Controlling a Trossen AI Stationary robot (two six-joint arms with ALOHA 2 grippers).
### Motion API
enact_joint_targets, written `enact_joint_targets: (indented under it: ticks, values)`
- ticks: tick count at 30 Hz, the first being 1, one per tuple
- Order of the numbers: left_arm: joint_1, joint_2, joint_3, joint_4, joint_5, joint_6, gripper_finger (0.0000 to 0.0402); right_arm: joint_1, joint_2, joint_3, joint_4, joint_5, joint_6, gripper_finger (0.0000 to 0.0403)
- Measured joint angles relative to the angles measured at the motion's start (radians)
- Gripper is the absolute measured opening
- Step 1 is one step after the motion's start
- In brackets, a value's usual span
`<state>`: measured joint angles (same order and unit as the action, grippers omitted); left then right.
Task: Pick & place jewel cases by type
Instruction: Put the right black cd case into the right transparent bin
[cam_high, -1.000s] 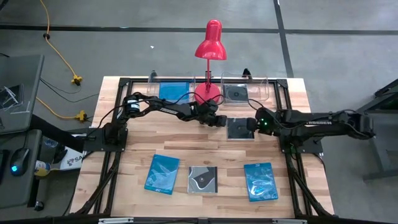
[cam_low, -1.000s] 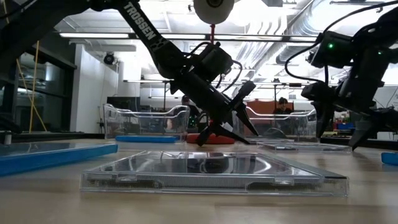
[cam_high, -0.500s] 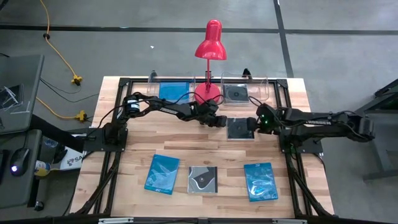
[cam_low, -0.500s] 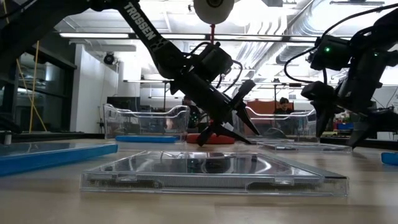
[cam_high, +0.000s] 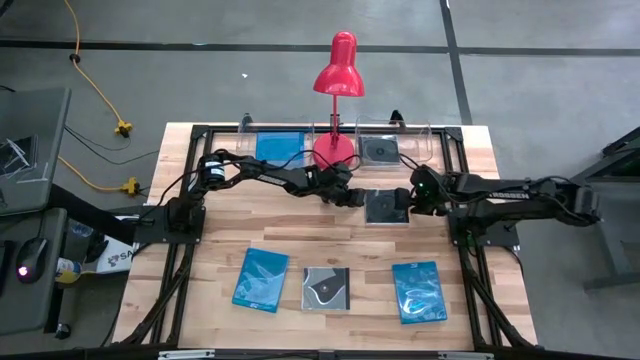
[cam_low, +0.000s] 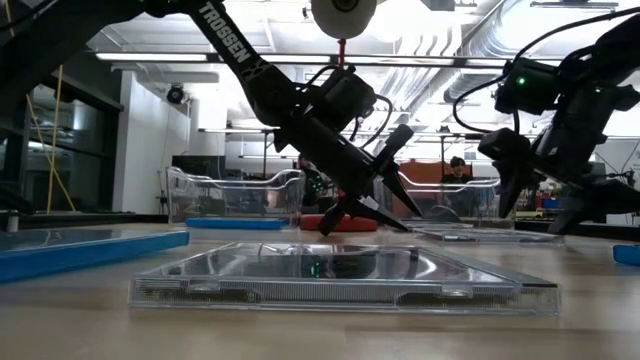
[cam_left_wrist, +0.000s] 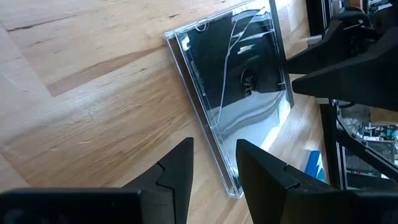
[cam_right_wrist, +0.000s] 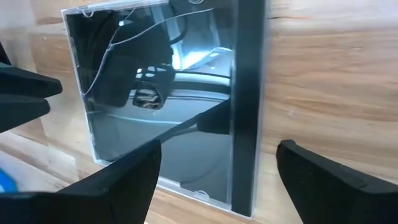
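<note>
Flanking the flat square dark-grey plastic jewel case (cam_high: 385, 207) at table centre, the right gripper (cam_high: 405, 201) stands spread wide at its three o'clock edge, ungrasping; the left gripper (cam_high: 356, 196), narrowly parted and empty, hovers by nine o'clock.

Pale wooden table (cam_high: 220, 250) with a black frame; red desk lamp (cam_high: 337, 80); glossy black jewel case (cam_high: 385, 206) at centre; plain blue case (cam_high: 279, 145) and dark grey case (cam_high: 379, 150) in clear trays; patterned blue cases (cam_high: 261, 279) (cam_high: 419, 291); dark grey case with white swirl (cam_high: 326, 288); yellow cable (cam_high: 95, 90)
</note>
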<state>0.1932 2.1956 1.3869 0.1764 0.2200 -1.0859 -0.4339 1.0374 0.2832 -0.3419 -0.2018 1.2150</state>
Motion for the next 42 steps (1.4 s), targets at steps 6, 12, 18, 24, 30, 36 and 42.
enact_joint_targets:
  ticks: [6,12,18,24,30,36,42]
  values:
    - [-0.006,0.0,0.0,-0.001,-0.015,0.008,0.012,0.0,0.042,0.001,0.059,-0.018,-0.001,0.0312]
    - [-0.006,0.009,0.001,-0.003,-0.017,0.013,0.012,0.0,0.054,0.001,0.083,-0.023,-0.004,0.0311]
    - [-0.011,0.023,0.002,-0.005,-0.019,0.016,0.012,0.002,0.058,-0.005,0.142,-0.023,0.009,0.0312]
    - [-0.013,0.032,0.002,-0.022,-0.026,0.024,0.012,0.003,0.058,-0.005,0.146,-0.016,0.009,0.0312]
    - [-0.013,0.032,0.002,-0.034,-0.096,0.081,0.012,0.017,0.058,-0.005,0.145,0.003,0.011,0.0312]
    - [-0.012,0.032,0.003,-0.093,-0.14,0.071,0.012,0.04,0.058,-0.004,0.146,0.028,0.025,0.0312]
    - [-0.01,0.032,0.012,-0.114,-0.152,0.026,0.0119,0.055,0.057,-0.004,0.146,0.043,0.026,0.0312]
